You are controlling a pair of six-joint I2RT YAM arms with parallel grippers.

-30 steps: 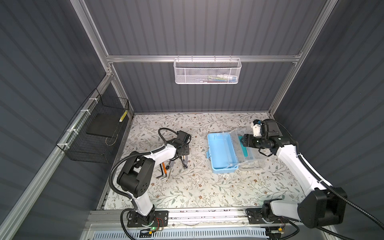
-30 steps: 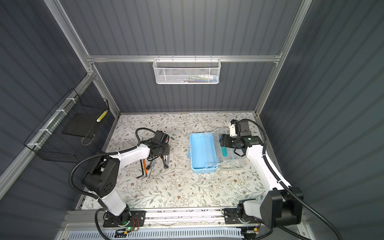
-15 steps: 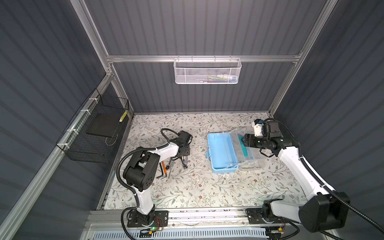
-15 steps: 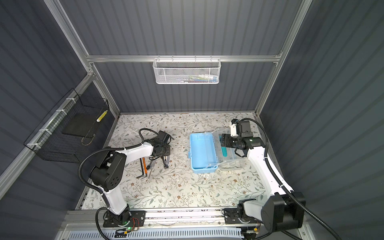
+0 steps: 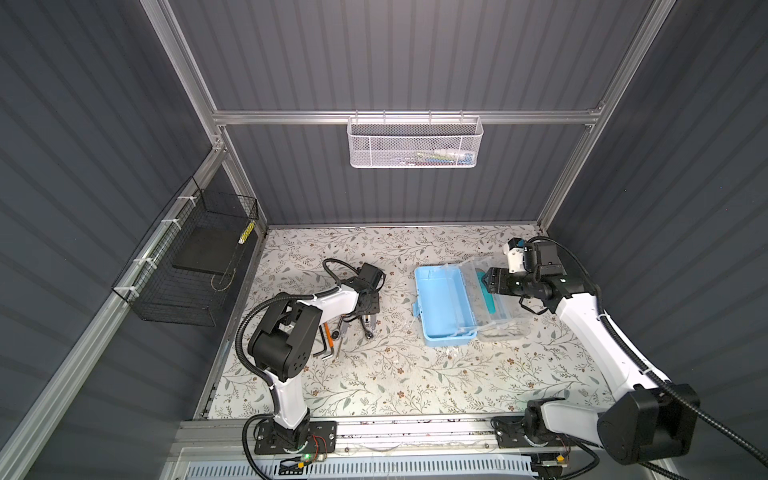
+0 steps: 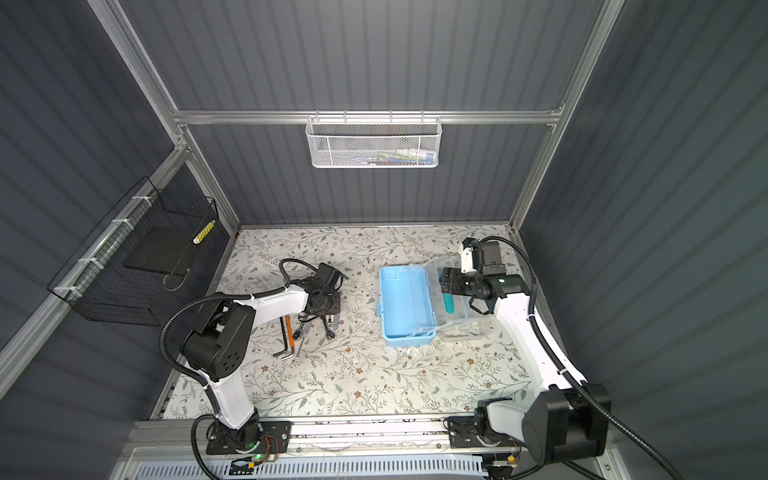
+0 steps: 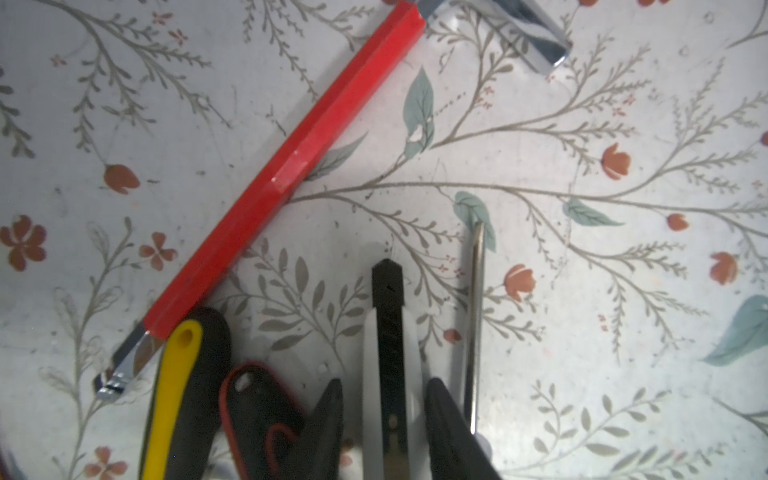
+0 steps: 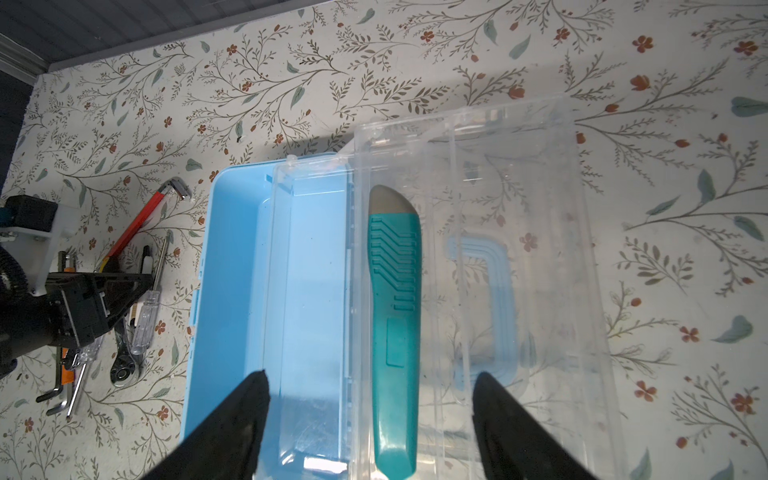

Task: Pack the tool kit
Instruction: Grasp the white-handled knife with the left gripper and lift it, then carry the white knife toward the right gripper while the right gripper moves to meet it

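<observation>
The left fingers (image 7: pixel 446 432) flank a white-and-black tool (image 7: pixel 388 299) on the bench (image 7: pixel 582 332); I cannot tell whether they are clamped on it. They should grip squarely across its body before lifting. The tool kit (image 5: pixel 440 307) lies open right of centre in both top views. Its blue base looks bare of tools, and a teal cutter (image 8: pixel 395 316) rests in the clear lid (image 8: pixel 540 187) under the wide-apart right fingers (image 8: pixel 232 424).

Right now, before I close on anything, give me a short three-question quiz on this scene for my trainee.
1. True or false: the tool kit is latched shut.
2. The teal knife lies in: A) the blue base, B) the open clear lid, C) the white mesh basket.
3. Which gripper hangs open over that knife?
Key: 1 false; 2 B; 3 the right gripper.
</observation>
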